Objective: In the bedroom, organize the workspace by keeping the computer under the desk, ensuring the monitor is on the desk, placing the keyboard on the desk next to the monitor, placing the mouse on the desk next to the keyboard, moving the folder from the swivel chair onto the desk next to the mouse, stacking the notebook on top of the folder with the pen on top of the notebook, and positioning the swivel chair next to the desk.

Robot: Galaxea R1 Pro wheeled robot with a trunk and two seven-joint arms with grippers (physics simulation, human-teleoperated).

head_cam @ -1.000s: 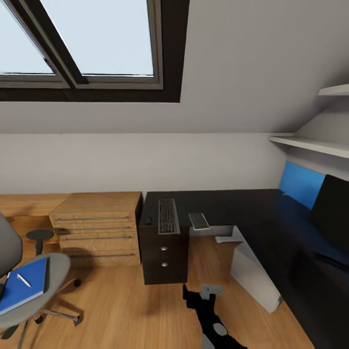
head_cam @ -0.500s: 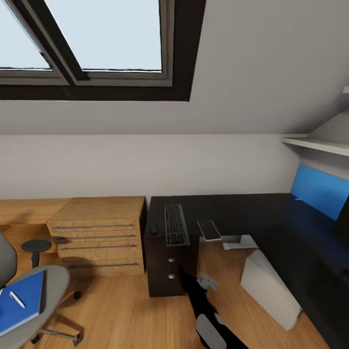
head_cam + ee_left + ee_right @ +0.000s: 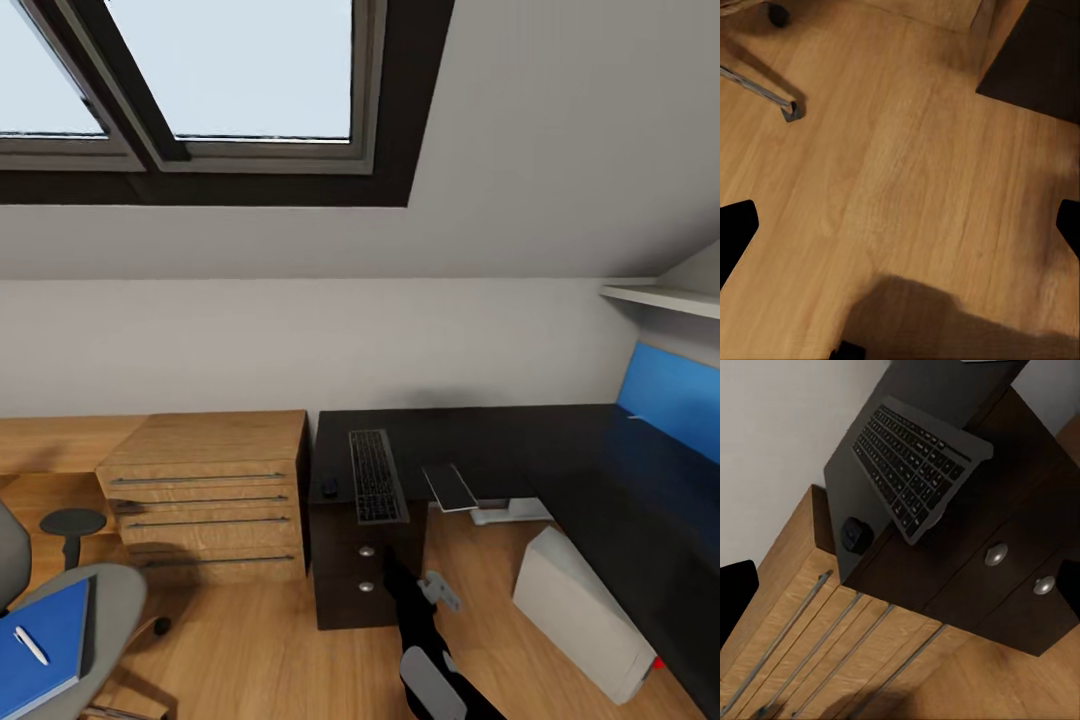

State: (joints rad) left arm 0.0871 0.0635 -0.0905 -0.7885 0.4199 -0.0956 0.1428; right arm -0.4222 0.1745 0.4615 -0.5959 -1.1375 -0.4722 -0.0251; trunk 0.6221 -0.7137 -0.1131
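Skylight with a dark frame fills the top of the head view, set in the sloped ceiling of the bedroom. Below it the desk runs black and L-shaped, with a blue back panel at the right. The keyboard lies on the desk's left end, overhanging the front edge above a black drawer unit with 2 round knobs. The mouse sits just beside the keyboard, on the side toward a light wooden drawer chest. A small dark tablet-like slab lies at the desk's inner corner. The computer stands tilted on the floor beside the desk. At lower left the swivel chair carries the folder, with the pen on top; no notebook can be made out there. A dark arm with grey parts rises from the bottom edge; its hand's state cannot be told here.

In the left wrist view the left hand hangs over bare plank floor, its 2 black fingertips wide apart and holding nothing; a chrome chair leg shows nearby.

In the right wrist view the right hand is likewise spread and empty, facing the keyboard, mouse and drawer knobs.
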